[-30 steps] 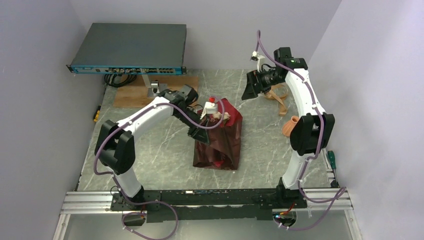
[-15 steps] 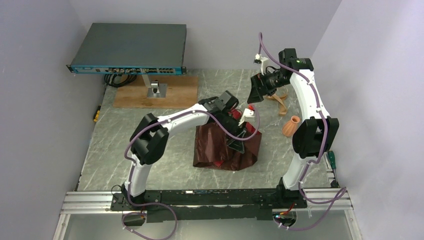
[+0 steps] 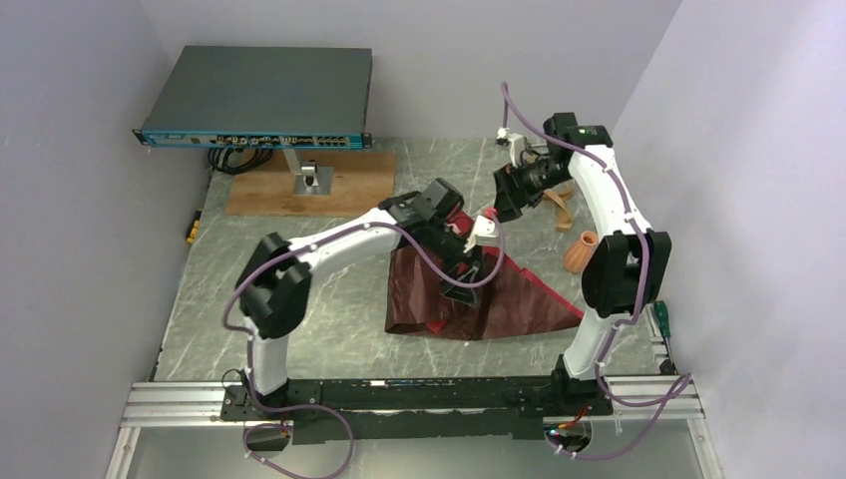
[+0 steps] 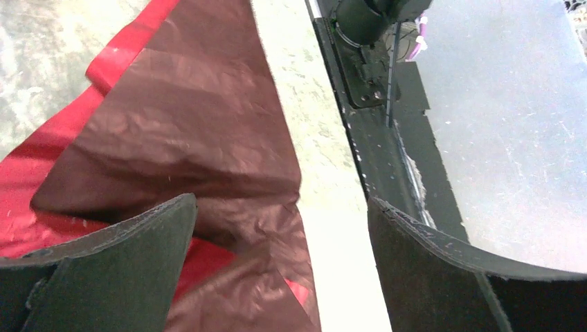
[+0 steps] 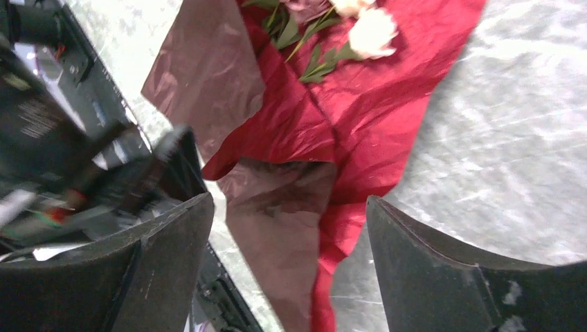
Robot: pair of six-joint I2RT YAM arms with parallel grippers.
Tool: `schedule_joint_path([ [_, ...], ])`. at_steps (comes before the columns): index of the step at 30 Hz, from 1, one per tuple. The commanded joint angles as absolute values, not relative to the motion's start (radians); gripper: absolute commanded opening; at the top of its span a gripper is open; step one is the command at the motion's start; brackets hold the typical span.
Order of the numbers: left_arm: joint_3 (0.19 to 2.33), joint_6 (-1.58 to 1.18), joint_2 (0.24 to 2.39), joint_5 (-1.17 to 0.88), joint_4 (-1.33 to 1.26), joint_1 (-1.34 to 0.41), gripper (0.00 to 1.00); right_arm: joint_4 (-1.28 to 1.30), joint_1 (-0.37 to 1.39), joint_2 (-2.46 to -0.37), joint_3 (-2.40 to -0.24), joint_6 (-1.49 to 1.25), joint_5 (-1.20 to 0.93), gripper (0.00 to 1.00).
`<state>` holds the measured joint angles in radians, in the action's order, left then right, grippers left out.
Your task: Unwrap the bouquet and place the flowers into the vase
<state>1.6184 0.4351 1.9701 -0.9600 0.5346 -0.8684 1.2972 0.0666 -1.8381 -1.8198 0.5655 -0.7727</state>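
Bouquet (image 3: 529,299) lies mid-frame, dark crinkly paper spread open; flowers (image 5: 370,31) show at the right wrist view's top. Your left gripper (image 4: 280,200) and right gripper (image 5: 289,199) both gape, empty. Roses bruise easily: pinch their thin stems, which look partly covered.

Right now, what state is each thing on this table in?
wrapping paper, opened out, some flaps folded over
flowers, lying on the paper, outside the vase
vase, no flowers in it
left gripper, open, holding nothing
right gripper, open, holding nothing
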Motion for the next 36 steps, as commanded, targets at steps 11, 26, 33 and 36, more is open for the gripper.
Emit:
schedule_joint_path([
  [11, 1.244, 0.558, 1.591, -0.806, 0.532, -0.67, 0.64, 1.2, 0.196, -1.776, -1.429, 0.574, -0.813, 0.43],
  [26, 1.164, 0.643, 1.803, -0.51, 0.477, -0.603, 0.38, 0.969, 0.221, -1.91, -1.284, 0.466, -0.693, 0.35],
  [33, 1.254, 0.607, 1.917, -0.522, 0.45, -0.54, 0.36, 0.903, 0.17, -1.98, -1.312, 0.415, -0.577, 0.33],
  [36, 1.301, 0.586, 1.966, -0.531, 0.424, -0.514, 0.36, 0.882, 0.151, -2.013, -1.35, 0.408, -0.554, 0.33],
])
